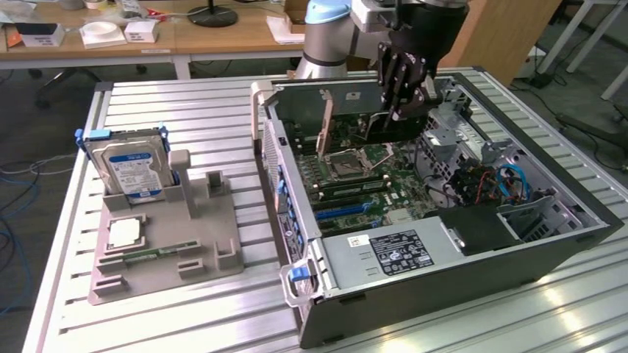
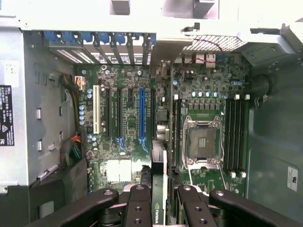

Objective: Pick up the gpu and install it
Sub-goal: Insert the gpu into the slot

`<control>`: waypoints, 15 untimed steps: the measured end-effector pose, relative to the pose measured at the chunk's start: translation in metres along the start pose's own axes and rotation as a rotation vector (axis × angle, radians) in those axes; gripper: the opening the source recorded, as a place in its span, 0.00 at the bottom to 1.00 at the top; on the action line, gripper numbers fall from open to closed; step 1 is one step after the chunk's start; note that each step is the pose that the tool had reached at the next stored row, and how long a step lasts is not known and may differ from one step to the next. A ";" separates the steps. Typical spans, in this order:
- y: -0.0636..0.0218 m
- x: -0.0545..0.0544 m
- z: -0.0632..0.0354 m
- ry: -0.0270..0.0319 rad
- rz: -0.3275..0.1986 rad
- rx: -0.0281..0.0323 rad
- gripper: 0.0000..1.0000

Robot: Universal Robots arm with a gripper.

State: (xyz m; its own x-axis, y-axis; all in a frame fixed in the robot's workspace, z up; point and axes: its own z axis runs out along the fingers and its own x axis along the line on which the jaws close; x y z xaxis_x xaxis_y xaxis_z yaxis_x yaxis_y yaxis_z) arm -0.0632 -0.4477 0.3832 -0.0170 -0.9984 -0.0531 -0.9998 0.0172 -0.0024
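The open computer case lies on its side on the slatted metal table; it contains the motherboard, a grey power supply at its 6 o'clock end, and a bundle of blue and orange cables toward 3 o'clock. The grey parts tray stands at 9 o'clock of the case; it holds one blue-labelled hard drive upright at its far end, one square processor lying flat, and one narrow green memory stick lying in a slot. In the wrist view the motherboard shows one empty processor socket, one white expansion slot and one blue expansion slot.

The gripper hangs over the 12 o'clock end of the case; its black fingers are partly closed on the gpu, pressing on both of its faces. The gpu is held edge-on and upright above the motherboard, just beside the processor socket; it appears as a thin card with a silver metal bracket at its far end and a green-logo label near the fingers; whether its edge touches a slot cannot be determined.
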 end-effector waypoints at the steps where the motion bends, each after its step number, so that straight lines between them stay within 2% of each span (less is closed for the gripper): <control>1: 0.0009 0.000 0.0002 0.0001 0.001 -0.0001 0.26; 11: 0.0029 0.001 0.0041 -0.0002 0.003 0.0001 0.26; 15: 0.0029 0.002 0.0104 -0.0002 0.003 0.0002 0.26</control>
State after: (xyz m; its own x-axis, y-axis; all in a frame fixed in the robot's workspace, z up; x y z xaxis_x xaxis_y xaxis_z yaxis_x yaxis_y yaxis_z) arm -0.0661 -0.4486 0.3727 -0.0196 -0.9984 -0.0533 -0.9998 0.0197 -0.0024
